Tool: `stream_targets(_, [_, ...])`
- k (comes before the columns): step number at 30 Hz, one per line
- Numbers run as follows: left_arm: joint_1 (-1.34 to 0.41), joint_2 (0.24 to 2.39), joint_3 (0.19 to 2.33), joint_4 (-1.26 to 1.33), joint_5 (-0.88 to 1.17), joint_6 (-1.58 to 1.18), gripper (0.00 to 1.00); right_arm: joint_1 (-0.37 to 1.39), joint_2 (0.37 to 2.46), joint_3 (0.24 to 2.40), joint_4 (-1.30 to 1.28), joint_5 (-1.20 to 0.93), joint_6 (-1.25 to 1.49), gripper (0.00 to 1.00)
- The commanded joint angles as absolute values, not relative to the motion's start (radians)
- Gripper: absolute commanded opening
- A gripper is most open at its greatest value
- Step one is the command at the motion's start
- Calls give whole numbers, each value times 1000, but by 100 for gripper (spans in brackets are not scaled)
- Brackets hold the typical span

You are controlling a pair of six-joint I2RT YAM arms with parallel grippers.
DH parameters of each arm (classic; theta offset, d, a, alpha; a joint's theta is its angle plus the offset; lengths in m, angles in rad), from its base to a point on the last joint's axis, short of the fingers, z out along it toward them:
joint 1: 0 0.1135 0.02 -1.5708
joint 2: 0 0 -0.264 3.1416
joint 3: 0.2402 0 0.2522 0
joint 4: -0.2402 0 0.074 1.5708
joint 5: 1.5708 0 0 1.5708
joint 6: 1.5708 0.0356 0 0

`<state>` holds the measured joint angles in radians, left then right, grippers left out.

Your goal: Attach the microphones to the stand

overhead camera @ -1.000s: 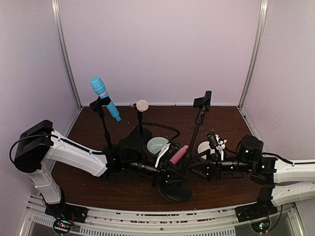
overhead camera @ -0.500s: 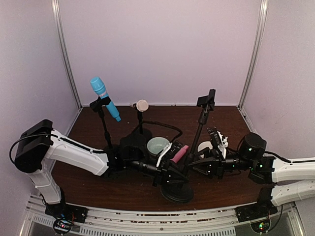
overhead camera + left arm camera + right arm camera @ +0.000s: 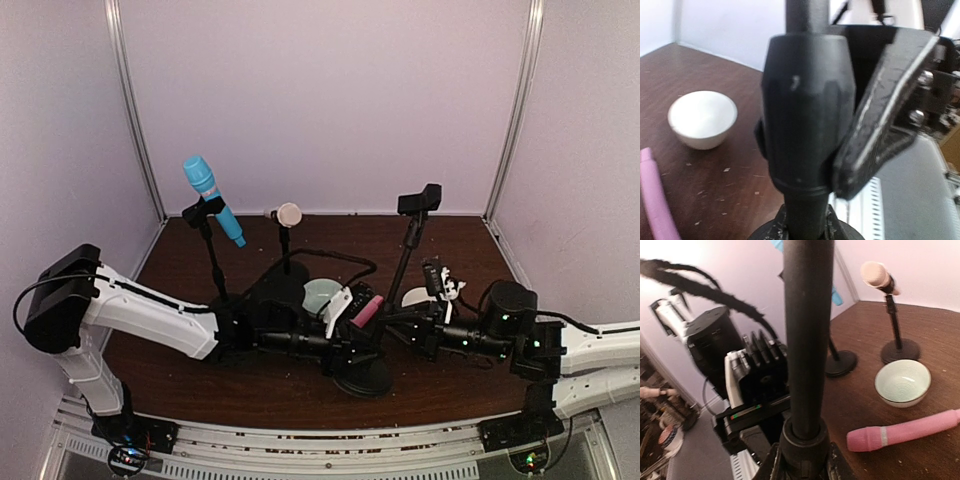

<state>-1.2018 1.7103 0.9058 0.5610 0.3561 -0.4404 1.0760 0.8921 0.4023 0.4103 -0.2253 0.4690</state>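
Observation:
A sky-blue microphone (image 3: 212, 200) sits in the left stand's clip. A cream microphone (image 3: 288, 213) sits on the short middle stand. The pink microphone (image 3: 366, 310) lies on the table beside the third stand (image 3: 405, 255), whose clip (image 3: 418, 200) is empty. My left gripper (image 3: 350, 345) is shut on that stand's lower pole just above the base (image 3: 362, 378). My right gripper (image 3: 398, 325) is shut on the same pole from the right. In the right wrist view the pole (image 3: 807, 340) rises between my fingers, with the pink microphone (image 3: 900, 430) to its right.
A pale green bowl (image 3: 322, 295) and a white bowl (image 3: 415, 298) stand on the table on either side of the pole. A black cable (image 3: 330, 255) loops behind them. Walls close in the left, back and right.
My right gripper has moved left onto the stand's pole and closed on it. The stand's base has shifted slightly back and to the right. The left gripper kept its hold.

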Motion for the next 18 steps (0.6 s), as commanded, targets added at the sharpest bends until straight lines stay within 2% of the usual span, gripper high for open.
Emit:
stream_targets(1, [-1228,1660,942,497,-97,-400,0,1195,903,518,219,353,540,2])
stream_targets(4, [-1234,1653,954,470,-141,-389,0,1210,918,539,221,360,529,9])
stream_targets(9, [-1231,1613,929,463,-73,-331,0,1187,812,491,277,128,392,46])
stream_targets(12, [-1222,1585,886,549,147,-274,0,1164,715,439,281,14,330,61])
stream_targets(14, [-1220,1576,865,611,338,-258,0,1142,660,405,298,-102,297,65])
stream_targets(18, [-1220,1591,888,605,508,-260,0,1125,609,393,270,-234,257,68])
